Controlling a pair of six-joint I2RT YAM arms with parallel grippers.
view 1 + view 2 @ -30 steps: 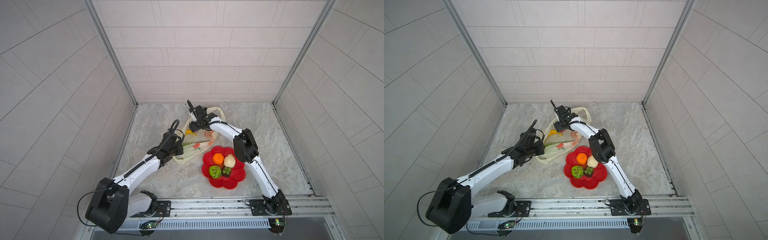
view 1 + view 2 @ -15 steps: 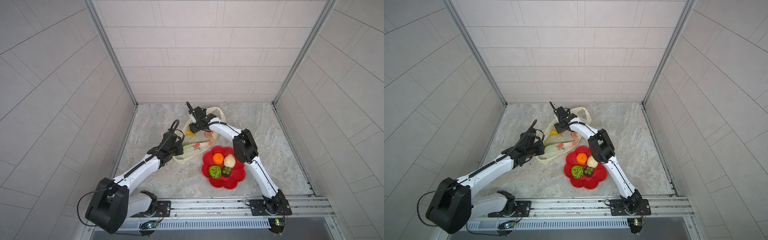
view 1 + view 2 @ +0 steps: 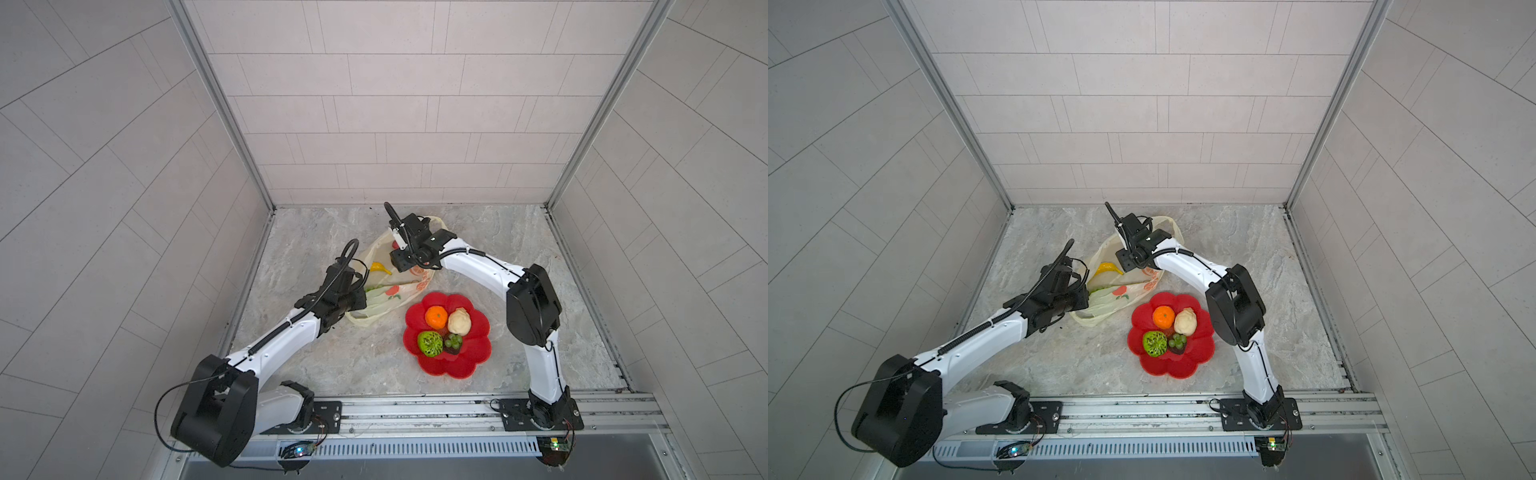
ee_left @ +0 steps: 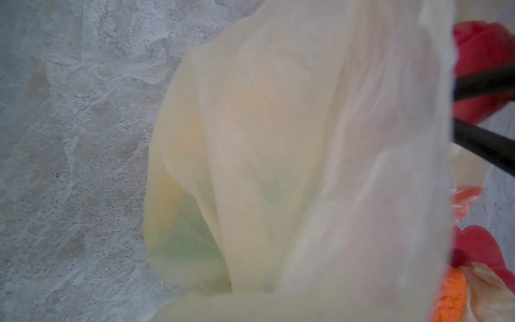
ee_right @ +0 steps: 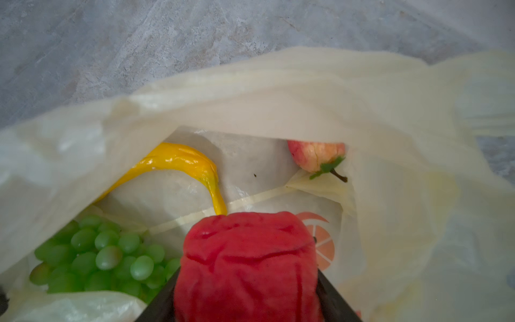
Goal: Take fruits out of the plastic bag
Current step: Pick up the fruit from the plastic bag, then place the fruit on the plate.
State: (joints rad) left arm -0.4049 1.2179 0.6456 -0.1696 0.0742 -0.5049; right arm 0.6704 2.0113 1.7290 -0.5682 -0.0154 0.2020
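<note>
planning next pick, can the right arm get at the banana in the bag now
Probably not yet: the right gripper is closed on a red fruit. The banana lies exposed in the open plastic bag.

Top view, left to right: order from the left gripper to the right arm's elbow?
Left gripper → banana → orange → cream bulb → right arm's elbow. Omitted for overlap: plastic bag, right gripper holding a red fruit.
</note>
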